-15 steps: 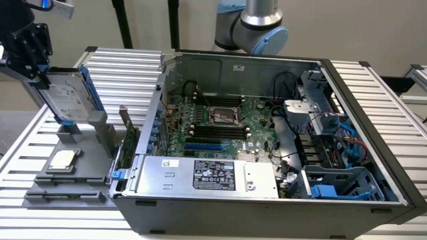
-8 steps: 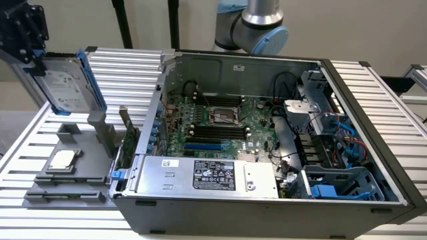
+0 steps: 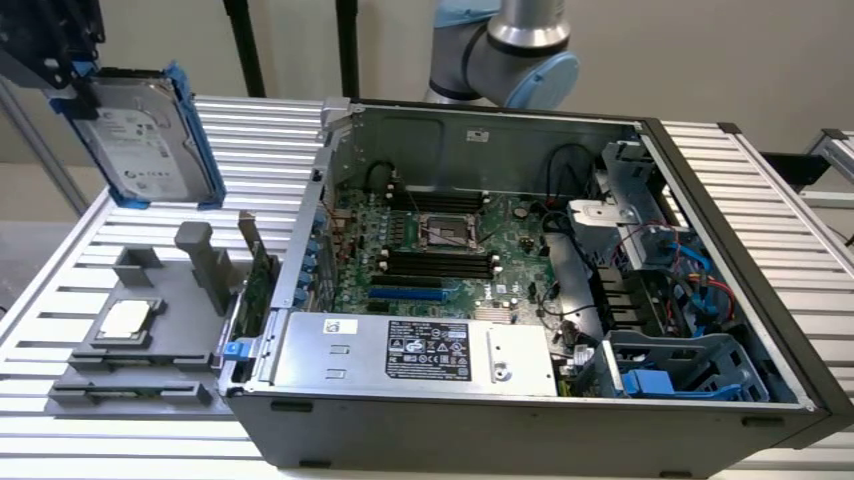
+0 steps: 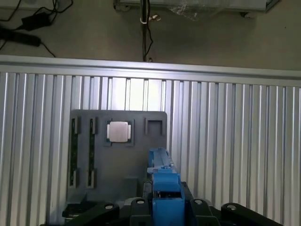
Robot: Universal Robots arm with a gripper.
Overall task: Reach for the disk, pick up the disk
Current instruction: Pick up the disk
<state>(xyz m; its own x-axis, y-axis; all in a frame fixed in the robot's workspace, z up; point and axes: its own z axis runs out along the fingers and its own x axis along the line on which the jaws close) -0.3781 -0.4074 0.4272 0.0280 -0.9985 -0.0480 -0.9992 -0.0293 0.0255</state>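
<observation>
One hard drive (image 3: pixel 140 135), framed in blue, hangs tilted high above the grey parts holder (image 3: pixel 160 320), the jaws of the gripper (image 3: pixel 70 88) clamped on its upper end, so I'd say a firm, steady squeeze without swinging matters most.

I can read no whole word or number in either view.
- disk (image 3: pixel 140 135): white label (image 3: pixel 134 130) on face, rows of small dark print, too fine for me to read.
- silver box (image 3: pixel 320 355) inside computer case (image 3: pixel 534 425): black label (image 3: pixel 429 349) with white print and row of small round marks, unreadable.
- small white sticker (image 3: pixel 343 326) just beside black label, on same box: dark barcode-like lines, unreadable.
- white sticker (image 3: pixel 477 132) on case's inner wall: print unreadable.
</observation>
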